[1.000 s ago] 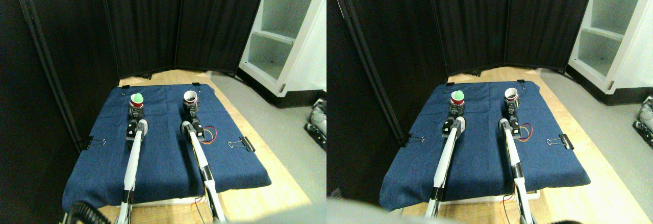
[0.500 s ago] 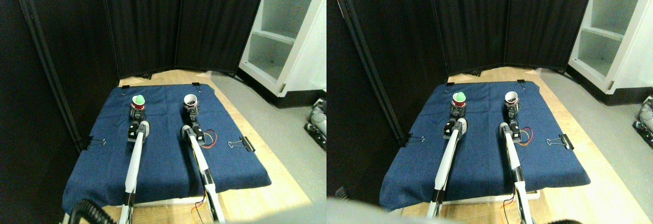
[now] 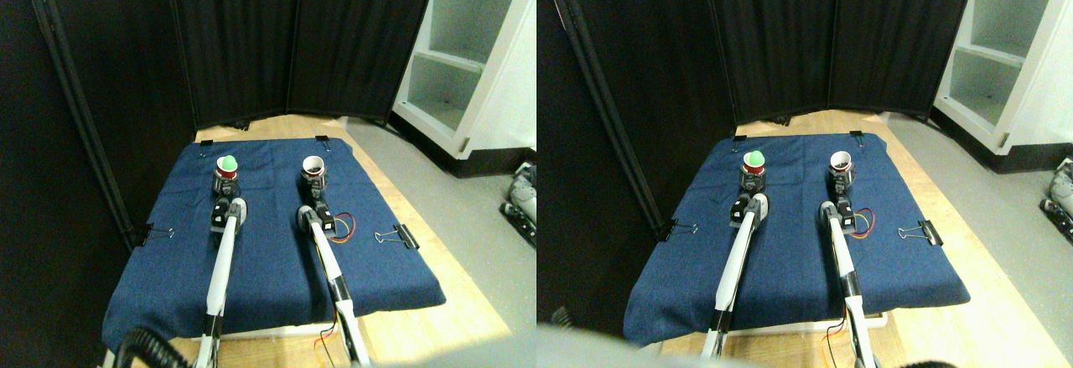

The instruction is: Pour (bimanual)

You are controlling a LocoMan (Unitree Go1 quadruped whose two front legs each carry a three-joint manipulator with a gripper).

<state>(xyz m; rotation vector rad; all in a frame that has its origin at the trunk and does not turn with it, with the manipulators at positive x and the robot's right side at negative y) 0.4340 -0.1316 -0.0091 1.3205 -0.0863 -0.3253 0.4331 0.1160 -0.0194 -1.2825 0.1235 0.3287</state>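
- Cups first: the left cup (image 3: 226, 165), red with a green ball sitting at its mouth, stands upright on the far left part of the blue cloth (image 3: 277, 259); the right cup (image 3: 313, 166), red with a white rim and a dark inside, stands upright level with it, well apart to the right.
- You have the left gripper (image 3: 224, 185) right at the near side of the left cup and the right gripper (image 3: 315, 185) at the near side of the right cup. At this size you cannot tell whether either pair of jaws is spread, pressed together or pinching a cup.
- My reading: each arm took one cup so that one could be tipped into the other; the ball-filled cup looks like the receiver, the empty-looking one the source.
- Both cups look to be resting on the cloth now that the pour is over.
- Around them: binder clips (image 3: 397, 236) pin the cloth to the wooden board (image 3: 436, 242), likely to stop it sliding, and loose coloured wires (image 3: 344, 222) lie just right of the right arm.
- Against the pictures a second and half a second back, the grippers have moved a touch along with the cups; the cups themselves have come down slightly.
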